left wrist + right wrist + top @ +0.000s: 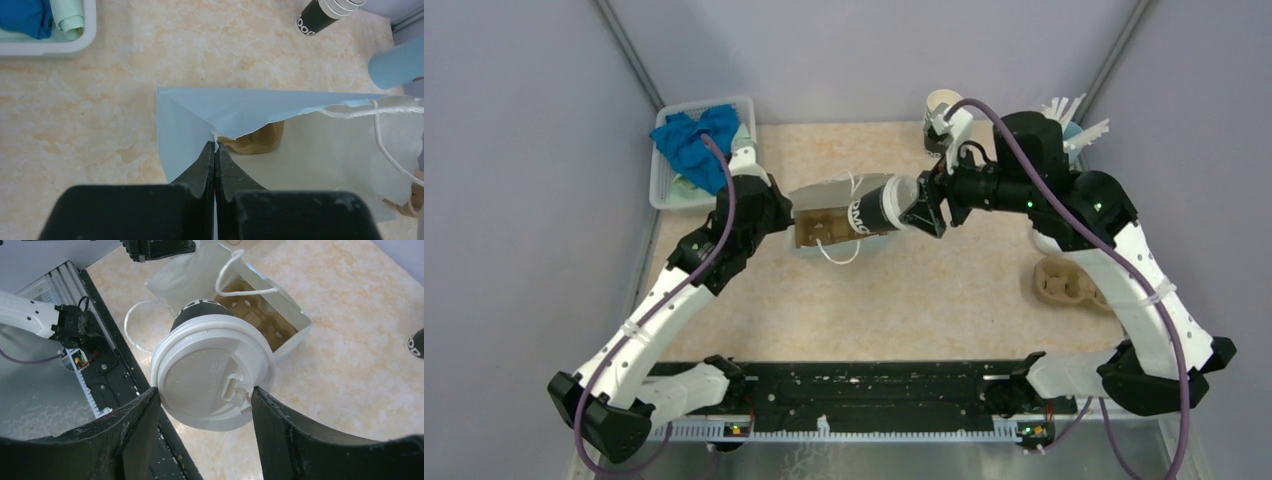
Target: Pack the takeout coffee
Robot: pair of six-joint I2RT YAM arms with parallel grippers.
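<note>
The takeout coffee (882, 206), a dark cup with a white sip lid (212, 380), hangs on its side with its bottom pointing into the mouth of a pale paper bag (824, 195) that stands on the table. My right gripper (927, 208) is shut on it, and its fingers (142, 415) press both sides of the lid rim. A brown pulp carrier (255, 315) sits inside the bag. My left gripper (215, 146) is shut on the bag's torn paper edge (200, 112) and holds the mouth open.
A stack of lidless cups (942, 110) stands at the back, by a light blue holder of white utensils (1074, 125). A second pulp carrier (1064, 282) lies at the right. A white bin with a blue cloth (699, 150) sits at back left.
</note>
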